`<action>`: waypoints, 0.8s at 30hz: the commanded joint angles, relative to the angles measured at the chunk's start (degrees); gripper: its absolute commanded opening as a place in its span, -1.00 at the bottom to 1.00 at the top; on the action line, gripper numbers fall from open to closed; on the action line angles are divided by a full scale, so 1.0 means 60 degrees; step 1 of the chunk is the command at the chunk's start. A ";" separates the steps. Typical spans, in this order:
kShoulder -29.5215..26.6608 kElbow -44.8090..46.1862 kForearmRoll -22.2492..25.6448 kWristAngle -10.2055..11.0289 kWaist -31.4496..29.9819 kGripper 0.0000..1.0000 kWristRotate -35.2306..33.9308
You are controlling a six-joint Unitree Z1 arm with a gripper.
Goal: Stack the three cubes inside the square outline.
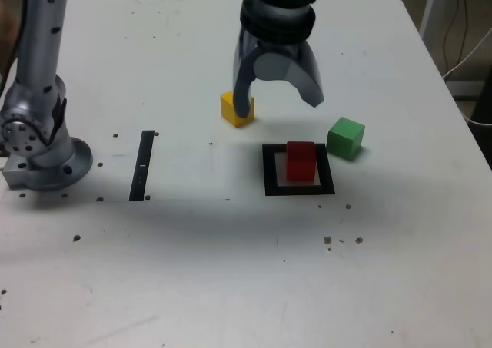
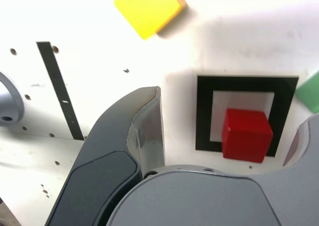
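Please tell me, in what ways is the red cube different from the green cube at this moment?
The red cube is red and sits inside the square outline; the green cube is green and sits on the bare table, just outside the outline's far corner on the exterior view's right. The red cube lies roughly square to the outline, while the green cube is turned at an angle. Both look equal in size, and neither is held.

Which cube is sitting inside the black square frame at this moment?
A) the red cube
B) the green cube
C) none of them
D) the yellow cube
A: the red cube rests on the white centre of the black square frame, while the yellow cube and the green cube lie on the table outside it.
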 commanded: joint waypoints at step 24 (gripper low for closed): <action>-0.0377 0.0716 -0.0343 0.0311 0.2207 0.93 0.1253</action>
